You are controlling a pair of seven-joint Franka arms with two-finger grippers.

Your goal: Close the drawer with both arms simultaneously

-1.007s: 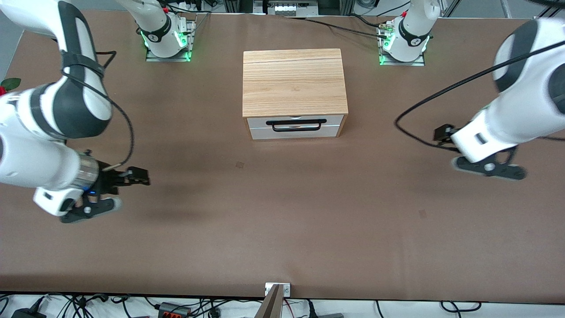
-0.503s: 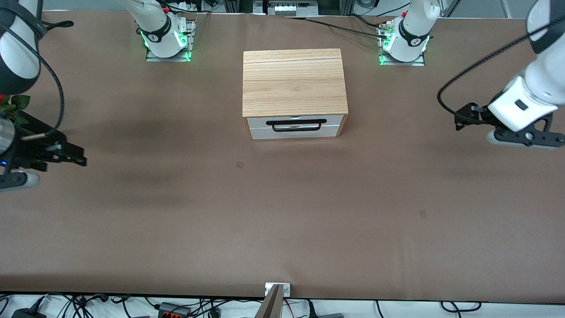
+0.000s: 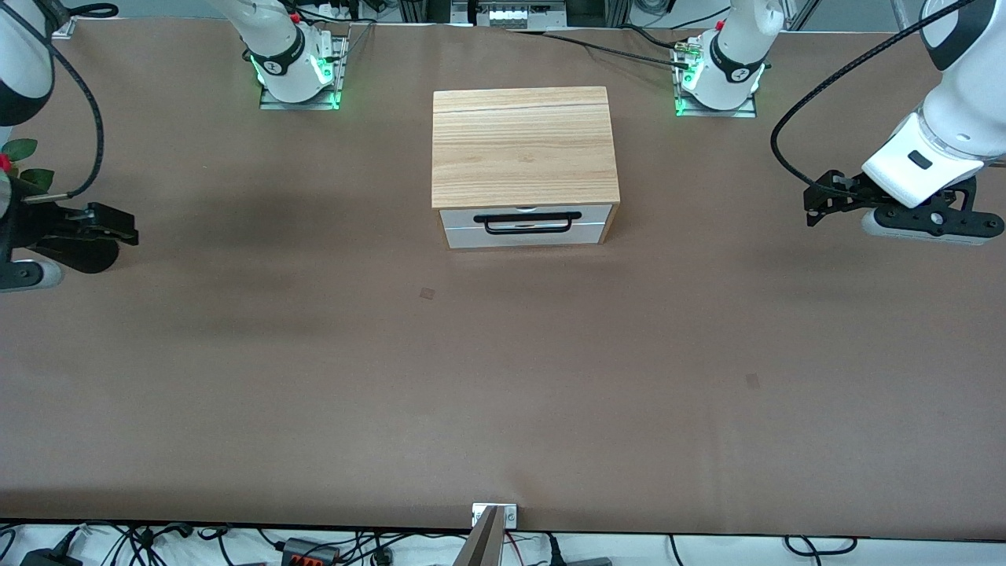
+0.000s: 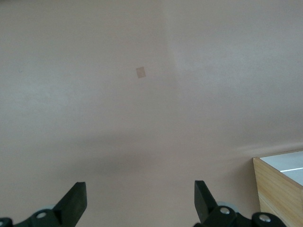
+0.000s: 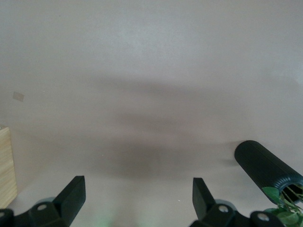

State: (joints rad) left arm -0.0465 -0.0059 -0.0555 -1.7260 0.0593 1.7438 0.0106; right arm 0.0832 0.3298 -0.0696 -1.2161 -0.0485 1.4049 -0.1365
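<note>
The drawer [image 3: 525, 226] sits pushed in, its white front panel flush with the light-wood box [image 3: 523, 145], and its black wire handle [image 3: 527, 222] faces the front camera. No brown inside shows. My left gripper [image 3: 819, 204] is open and empty over bare table near the left arm's end, well apart from the box. My right gripper [image 3: 118, 232] is open and empty over the table at the right arm's end. In the left wrist view, open fingers [image 4: 75, 201] frame bare table, with a corner of the box [image 4: 277, 191] at the edge. In the right wrist view, the fingers [image 5: 73, 194] are open too.
A black cylindrical vase [image 5: 265, 165] holding a green plant [image 3: 20, 157] stands at the right arm's end, close by my right gripper. Two small tape squares [image 3: 427, 293] [image 3: 752, 380] mark the brown table. Cables run along the table edge nearest the front camera.
Both arms have swung outward, away from the box toward their own ends of the table and toward the bases. The drawer and box have not moved.
</note>
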